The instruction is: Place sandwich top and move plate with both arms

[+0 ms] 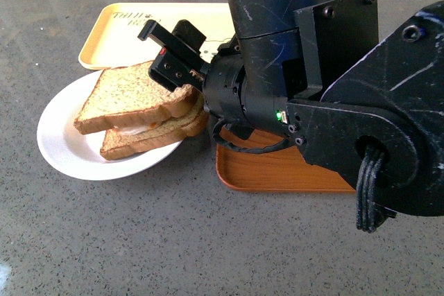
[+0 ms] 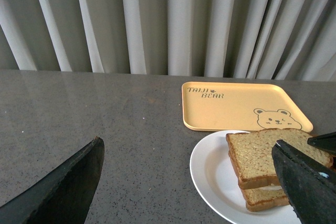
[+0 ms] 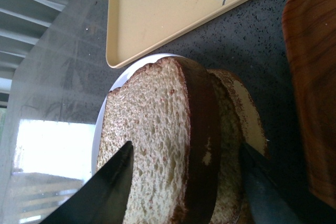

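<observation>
The sandwich top (image 1: 128, 95), a brown slice with a darker crust, lies on a lower slice (image 1: 156, 136) on the white plate (image 1: 62, 147), with white filling between. My right gripper (image 1: 168, 60) is open at the sandwich's right edge. In the right wrist view its fingers (image 3: 100, 187) straddle the top slice (image 3: 152, 140) and its crust without pinching. My left gripper (image 2: 186, 192) is open and empty above the table, left of the plate (image 2: 210, 174). The top slice (image 2: 260, 150) shows there too. The left arm is out of the front view.
A yellow bear-print tray (image 1: 111, 32) lies just behind the plate and also shows in the left wrist view (image 2: 231, 103). A brown wooden tray (image 1: 277, 168) lies right of the plate, under my right arm. Curtains hang behind the grey speckled table (image 1: 173, 240).
</observation>
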Robot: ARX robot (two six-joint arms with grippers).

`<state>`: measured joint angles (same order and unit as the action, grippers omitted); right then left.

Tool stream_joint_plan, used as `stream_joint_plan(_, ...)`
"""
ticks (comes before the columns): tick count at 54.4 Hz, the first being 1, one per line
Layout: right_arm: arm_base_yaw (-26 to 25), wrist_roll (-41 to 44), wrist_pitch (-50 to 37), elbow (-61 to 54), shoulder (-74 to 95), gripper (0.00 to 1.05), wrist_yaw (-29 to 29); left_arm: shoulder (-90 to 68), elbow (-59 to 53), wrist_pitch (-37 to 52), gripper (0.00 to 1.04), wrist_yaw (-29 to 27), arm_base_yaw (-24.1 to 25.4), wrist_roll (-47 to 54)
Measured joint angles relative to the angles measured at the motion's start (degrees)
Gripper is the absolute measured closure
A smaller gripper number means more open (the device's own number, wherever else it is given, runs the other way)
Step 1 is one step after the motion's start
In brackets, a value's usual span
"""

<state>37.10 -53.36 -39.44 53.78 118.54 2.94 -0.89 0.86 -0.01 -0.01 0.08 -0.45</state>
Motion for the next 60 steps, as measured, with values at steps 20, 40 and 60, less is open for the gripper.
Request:
stream_joint_plan(20,-2.16,4.9,-0.31,-5.62,-10.75,0.09,0.35,0.0,0.0,0.0,0.09,0.0,0.0,0.0)
stream_joint_plan(40,-12.52,47.69,-27.89,-32.41,-29.92,0.55,21.27,0.0,0.0,0.0,0.09,0.0,0.0,0.0)
stream_joint_plan(60,-23.34,52.85,-21.0,-46.58,-49.77,1.03,10.25,0.0,0.0,0.0,0.09,0.0,0.0,0.0)
